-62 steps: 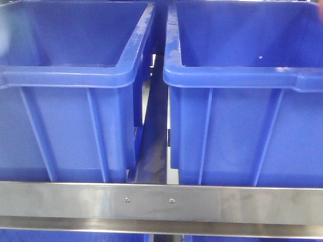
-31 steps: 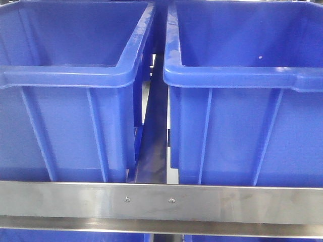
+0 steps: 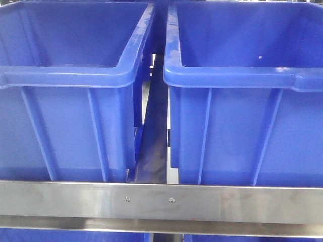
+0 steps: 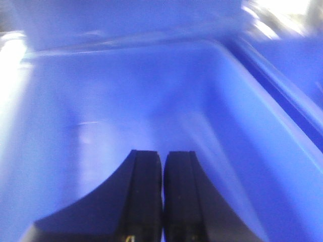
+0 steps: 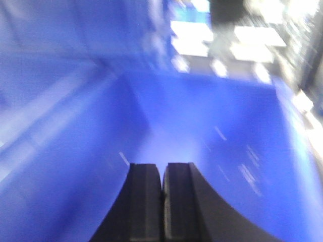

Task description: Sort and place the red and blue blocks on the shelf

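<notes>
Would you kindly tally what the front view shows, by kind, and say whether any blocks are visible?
Blue bins: 2, left and right
Steel shelf rail: 1
Rail screws: 2, and
Red or blue blocks: 0 visible in any view
Total: 5

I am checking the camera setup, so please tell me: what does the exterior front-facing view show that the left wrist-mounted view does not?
Only the front view shows two blue bins side by side, the left bin and the right bin, with a narrow gap between them, and the shelf's steel front rail with two small screws below. No gripper appears there.

Only the left wrist view shows the left gripper, its black jaws pressed together with nothing between them, pointing into a blurred bin interior.

Both show blue bin plastic, and neither shows a red or light blue block.
</notes>
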